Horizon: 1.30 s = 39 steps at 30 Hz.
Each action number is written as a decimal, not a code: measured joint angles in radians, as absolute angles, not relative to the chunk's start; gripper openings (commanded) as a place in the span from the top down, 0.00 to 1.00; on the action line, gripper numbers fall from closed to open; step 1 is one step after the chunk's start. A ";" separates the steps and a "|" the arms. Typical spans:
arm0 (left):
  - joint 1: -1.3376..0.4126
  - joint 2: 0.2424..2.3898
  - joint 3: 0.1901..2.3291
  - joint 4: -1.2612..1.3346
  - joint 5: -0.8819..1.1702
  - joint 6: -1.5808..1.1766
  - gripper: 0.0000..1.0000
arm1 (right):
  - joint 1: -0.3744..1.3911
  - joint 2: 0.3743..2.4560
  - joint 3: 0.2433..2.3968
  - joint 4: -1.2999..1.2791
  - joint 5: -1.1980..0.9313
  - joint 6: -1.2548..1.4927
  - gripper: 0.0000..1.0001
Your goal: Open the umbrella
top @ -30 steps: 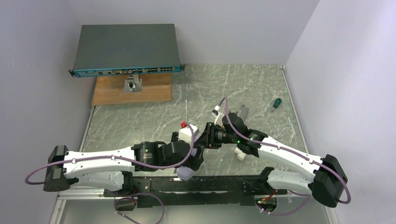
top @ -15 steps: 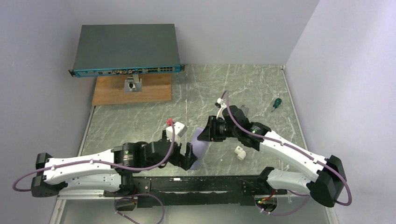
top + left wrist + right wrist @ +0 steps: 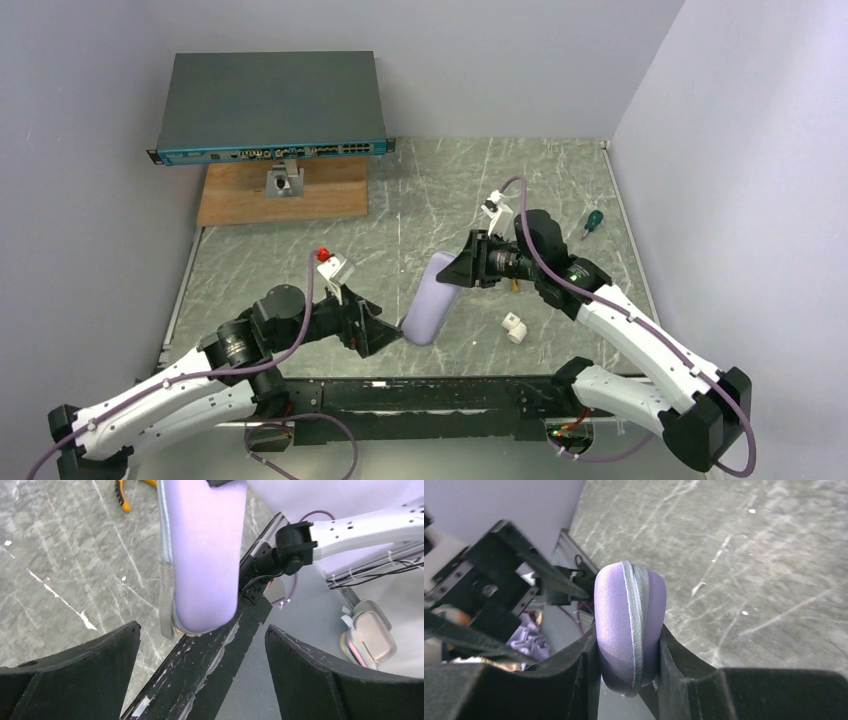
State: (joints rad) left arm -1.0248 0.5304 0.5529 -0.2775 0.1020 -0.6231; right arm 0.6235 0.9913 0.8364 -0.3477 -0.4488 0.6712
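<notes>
From above, a closed lavender case (image 3: 430, 305) is seen gripped at its far end by the right gripper (image 3: 462, 271), slanting down toward the near edge of the marble table (image 3: 300, 260). The left gripper (image 3: 392, 335) is held at the case's near end, its jaws spread. A green-handled screwdriver (image 3: 592, 221) and a small white fitting (image 3: 514, 327) are seen on the table to the right.

In the left wrist view, the left gripper (image 3: 202, 627) is shown wide apart. The rounded end of the case (image 3: 205, 555) is placed between the two fingertips (image 3: 75, 665), with a gap on each side and no contact visible. A grey zipper band (image 3: 166, 580) is seen running along the case's left edge.

In the right wrist view, the right gripper (image 3: 629, 650) is closed firmly on the case (image 3: 611, 610), both fingers (image 3: 574, 680) pressed against its sides, the zipper (image 3: 636, 620) facing the camera.

The umbrella itself cannot be made out in any view; only the shut case is shown.
</notes>
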 measured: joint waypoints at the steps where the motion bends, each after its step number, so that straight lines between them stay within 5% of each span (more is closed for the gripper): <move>1: -1.005 0.522 0.543 -0.261 0.130 -0.622 0.04 | 0.620 0.982 0.836 -0.340 -0.467 0.671 0.88; 7: -0.892 0.501 0.495 -0.161 0.288 -0.624 0.03 | 0.617 0.937 0.836 -0.257 -0.605 0.677 0.87; 18: -0.873 0.561 0.440 0.056 0.487 -0.681 0.18 | 0.617 0.943 0.836 -0.164 -0.696 0.700 0.87; 20: -0.873 0.589 0.430 0.099 0.514 -0.698 0.32 | 0.617 0.948 0.836 -0.157 -0.701 0.703 0.87; 24: -0.870 0.625 0.411 0.142 0.525 -0.727 0.97 | 0.617 0.954 0.837 -0.154 -0.714 0.706 0.87; 26: -0.870 0.624 0.404 0.159 0.525 -0.739 1.00 | 0.615 0.958 0.837 -0.154 -0.716 0.704 0.87; 27: -0.868 0.621 0.402 0.161 0.524 -0.747 1.00 | 0.614 0.961 0.837 -0.149 -0.715 0.701 0.84; 29: -0.867 0.612 0.396 0.166 0.520 -0.755 1.00 | 0.614 0.963 0.837 -0.143 -0.717 0.700 0.63; 32: -0.867 0.590 0.385 0.173 0.514 -0.764 1.00 | 0.615 0.963 0.837 -0.130 -0.720 0.709 0.03; 39: -0.867 0.538 0.371 0.085 0.451 -0.782 1.00 | 0.615 0.956 0.860 -0.175 -0.652 0.687 0.00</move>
